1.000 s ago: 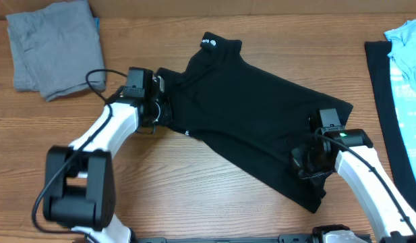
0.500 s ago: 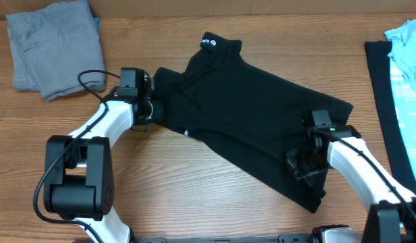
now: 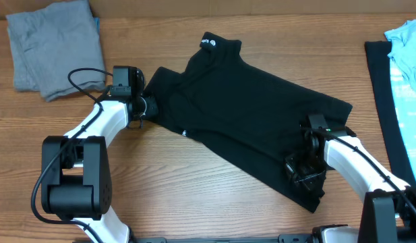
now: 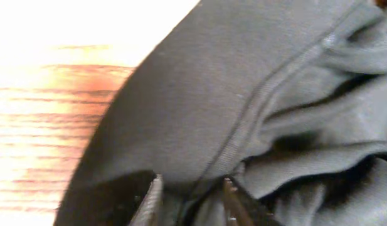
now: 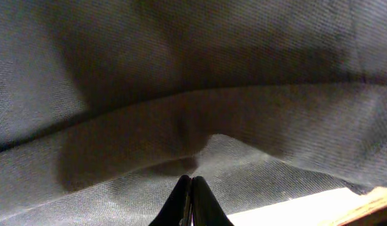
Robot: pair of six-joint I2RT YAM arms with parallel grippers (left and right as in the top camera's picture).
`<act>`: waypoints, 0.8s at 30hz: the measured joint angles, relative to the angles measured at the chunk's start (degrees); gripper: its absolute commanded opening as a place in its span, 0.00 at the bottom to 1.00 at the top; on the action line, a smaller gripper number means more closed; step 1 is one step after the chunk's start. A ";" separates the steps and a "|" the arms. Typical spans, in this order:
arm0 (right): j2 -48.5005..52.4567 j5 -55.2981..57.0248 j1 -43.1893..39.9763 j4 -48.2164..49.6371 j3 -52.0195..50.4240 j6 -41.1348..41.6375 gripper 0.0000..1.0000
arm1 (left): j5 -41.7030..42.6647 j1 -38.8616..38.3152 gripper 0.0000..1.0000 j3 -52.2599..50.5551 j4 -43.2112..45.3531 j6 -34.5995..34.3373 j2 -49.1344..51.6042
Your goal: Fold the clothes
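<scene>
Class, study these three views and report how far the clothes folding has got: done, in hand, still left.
Done: a grey garment lies folded at far left. In hand: the black T-shirt lies spread out, unfolded; the left claw is opening at its sleeve, the right claw pinches its hem. Left: folding that shirt, then the light-blue garment and black garment at the right edge.

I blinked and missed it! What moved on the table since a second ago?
The left gripper slid left and a bit away from the camera's near side, seeming to tug the black T-shirt sleeve edge slightly along. The right gripper crept a little toward the near side on the shirt's lower hem. The left one began to open; the right one stayed shut. The grey clothes and the light-blue garment stayed put.
</scene>
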 measured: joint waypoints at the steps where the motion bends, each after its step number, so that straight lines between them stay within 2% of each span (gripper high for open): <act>1: 0.00 0.02 0.02 -0.09 0.00 0.20 0.04 | -0.92 0.00 0.42 0.02 -0.11 -0.59 0.00; 4: 0.00 0.61 0.00 0.04 -0.52 0.61 0.04 | -2.84 0.00 0.44 0.02 -0.09 -1.60 0.00; 10: 0.00 1.51 0.00 1.90 -1.77 1.90 0.04 | -4.07 0.00 0.36 0.00 -0.11 -2.62 0.00; 14: 0.00 1.53 -0.20 2.95 -1.77 2.45 0.04 | -3.82 0.00 0.24 0.02 -0.28 -2.64 0.00; 17: 0.00 1.51 -1.36 3.02 -1.77 2.62 0.04 | -3.78 0.00 0.19 0.02 -0.92 -2.67 0.00; 24: 0.00 1.53 -8.63 4.11 -1.77 1.92 0.04 | -2.93 0.00 0.18 0.07 -3.98 -3.91 0.00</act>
